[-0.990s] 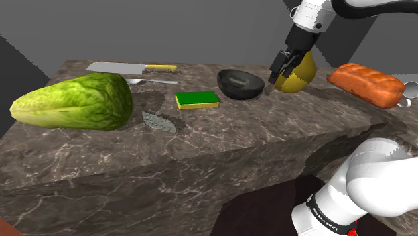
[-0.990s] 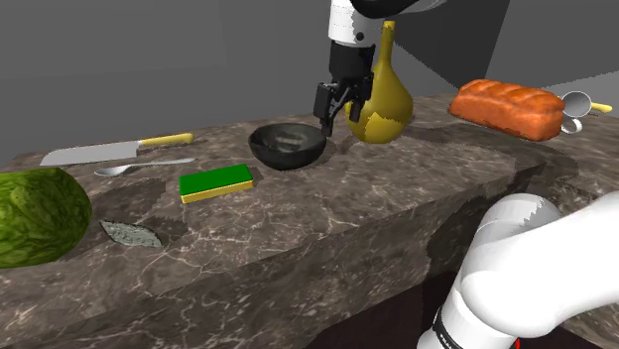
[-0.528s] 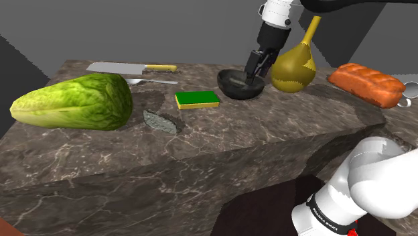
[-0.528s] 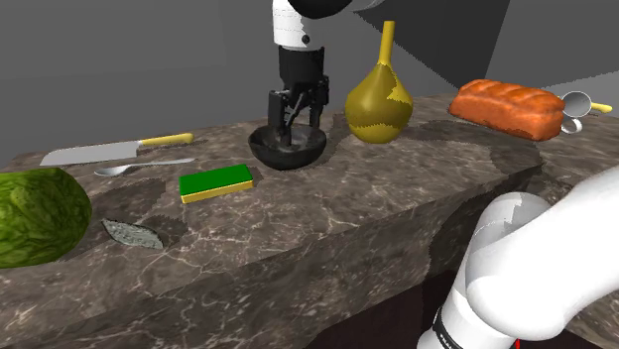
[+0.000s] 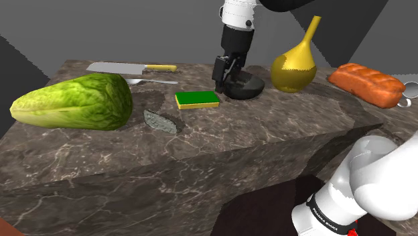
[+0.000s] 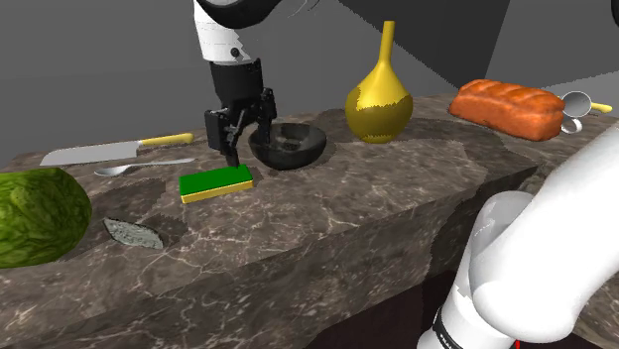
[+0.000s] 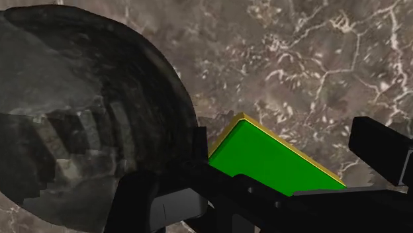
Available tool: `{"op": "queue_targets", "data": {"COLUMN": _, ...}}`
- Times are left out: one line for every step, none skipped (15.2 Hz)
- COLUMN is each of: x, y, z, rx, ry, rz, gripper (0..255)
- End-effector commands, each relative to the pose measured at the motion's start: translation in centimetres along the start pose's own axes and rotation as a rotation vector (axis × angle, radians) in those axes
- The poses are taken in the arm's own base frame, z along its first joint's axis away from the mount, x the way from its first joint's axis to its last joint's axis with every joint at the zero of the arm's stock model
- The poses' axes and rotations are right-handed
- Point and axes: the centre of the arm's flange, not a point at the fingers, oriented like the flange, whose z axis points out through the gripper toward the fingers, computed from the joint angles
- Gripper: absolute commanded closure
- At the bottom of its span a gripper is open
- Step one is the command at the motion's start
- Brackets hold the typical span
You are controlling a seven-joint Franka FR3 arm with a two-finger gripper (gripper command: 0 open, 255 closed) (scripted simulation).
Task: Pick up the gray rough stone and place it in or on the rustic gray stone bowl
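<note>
Shoulder view, nearest first: the gray rough stone (image 5: 159,121) is seen lying flat on the marbled surface (image 5: 288,124), just off the 4 o'clock end of a large green lettuce (image 5: 74,100) and touched by nothing. Its long axis is laid roughly along the 10-to-4 o'clock line of that view, with the narrow width across it.

Farther back, a green and yellow sponge (image 5: 197,99) is found between the stone and the gripper (image 5: 223,82). The gripper is held low over the gap between the sponge and the dark stone bowl (image 5: 249,86), at the bowl's 9 o'clock rim. Its two fingers are spread apart and nothing is clasped between them; in the wrist view the sponge is seen beyond them, untouched.

From the gripper, the stone is placed at about 8 o'clock, past the sponge and toward the near edge of the surface. The pick is judged not yet begun. The coming move is expected to call for a reach along that 8 o'clock line over the sponge, with the fingers probably turned to close across the stone's narrow width. The bowl is left close behind for the return.
</note>
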Motion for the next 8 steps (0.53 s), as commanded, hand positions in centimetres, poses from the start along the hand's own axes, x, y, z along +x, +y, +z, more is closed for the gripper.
{"op": "queue_targets", "data": {"x": 1.4, "y": -2.4, "z": 0.3, "rx": 0.002, "ry": -0.014, "rz": -0.037, "gripper": 0}}
{"op": "queue_targets", "data": {"x": 2.1, "y": -3.6, "z": 0.4, "rx": 0.003, "ry": -0.021, "rz": -0.055, "gripper": 0}}
{"op": "queue_targets", "data": {"x": 2.8, "y": -4.7, "z": 0.5, "rx": 0.003, "ry": -0.028, "rz": -0.074, "gripper": 0}}
{"op": "queue_targets", "data": {"x": 3.5, "y": -5.9, "z": 0.7, "rx": 0.004, "ry": -0.035, "rz": -0.092, "gripper": 0}}
{"op": "queue_targets", "data": {"x": 4.1, "y": -7.1, "z": 0.8, "rx": 0.005, "ry": -0.042, "rz": -0.11, "gripper": 0}}
{"op": "queue_targets", "data": {"x": 4.7, "y": -8.3, "z": 1.0, "rx": 0.005, "ry": -0.049, "rz": -0.128, "gripper": 0}}
{"op": "queue_targets", "data": {"x": 5.3, "y": -9.6, "z": 1.1, "rx": 0.006, "ry": -0.056, "rz": -0.146, "gripper": 0}}
{"op": "queue_targets", "data": {"x": 5.9, "y": -10.8, "z": 1.3, "rx": 0.007, "ry": -0.063, "rz": -0.165, "gripper": 0}}
